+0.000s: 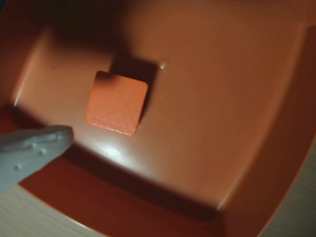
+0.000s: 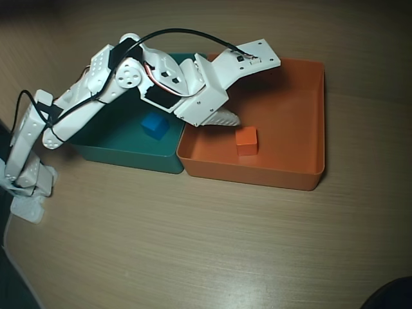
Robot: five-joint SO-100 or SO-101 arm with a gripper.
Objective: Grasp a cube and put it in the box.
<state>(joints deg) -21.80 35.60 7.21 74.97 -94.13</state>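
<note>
In the wrist view one pale fingertip (image 1: 34, 148) of the jaws enters from the lower left edge; the other finger is out of frame, so how wide the jaws stand cannot be told. They hold nothing that can be seen.

The cube (image 1: 117, 102) lies loose on the floor of the box (image 1: 237, 128), just up and right of that fingertip and apart from it. In the overhead view the jaws (image 2: 222, 119) hang over the left part of the box (image 2: 293, 90), with the cube (image 2: 246, 141) just to their lower right, near the box's lower wall.

The white arm (image 2: 96, 96) rises from its base at the left edge of the overhead frame, slants up toward the upper middle, then bends at the elbow so that the wrist reaches right and down over the two trays. A black cable loops over its upper links.

Left of the box, touching it, sits a teal tray (image 2: 122, 154) with a blue cube (image 2: 155, 126) inside. Both trays rest on a wood-grain surface (image 2: 193, 244).
</note>
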